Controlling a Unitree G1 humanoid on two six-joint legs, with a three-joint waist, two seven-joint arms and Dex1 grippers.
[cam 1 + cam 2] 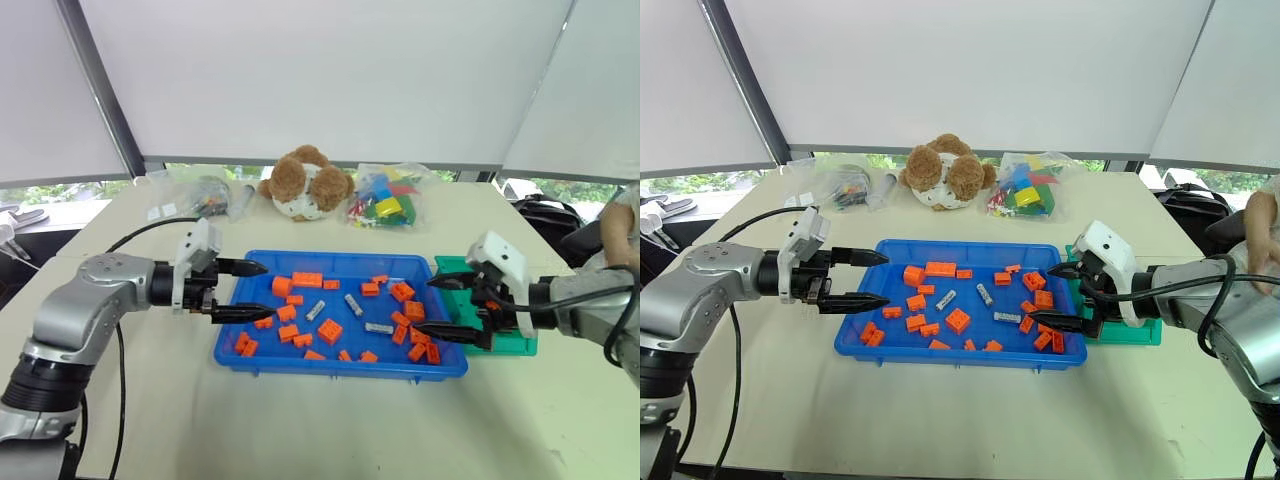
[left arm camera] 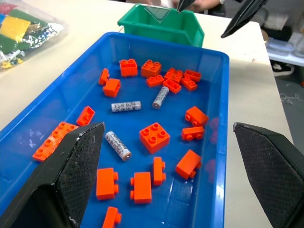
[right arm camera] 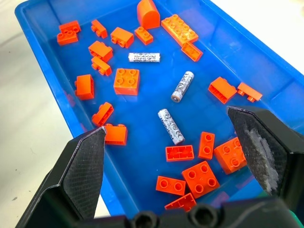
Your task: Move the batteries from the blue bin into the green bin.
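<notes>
Three grey-silver batteries (image 1: 353, 304) lie flat among several orange toy bricks (image 1: 329, 331) near the middle of the blue bin (image 1: 330, 258). They appear as separate cylinders in the right wrist view (image 3: 171, 126) and the left wrist view (image 2: 126, 106). The green bin (image 1: 510, 345) stands against the blue bin's right end. My left gripper (image 1: 268, 290) hovers open over the blue bin's left end, pointing right, with nothing between its fingers. Over the bin's right end my right gripper (image 1: 421, 305) is open and empty, pointing left, with the green bin partly hidden behind it.
A brown and white teddy bear (image 1: 308, 183) sits behind the blue bin. Beside it is a bag of coloured bricks (image 1: 388, 197), and clear bags of small parts (image 1: 200, 195) lie further left. A person's arm (image 1: 620, 225) shows at the right edge.
</notes>
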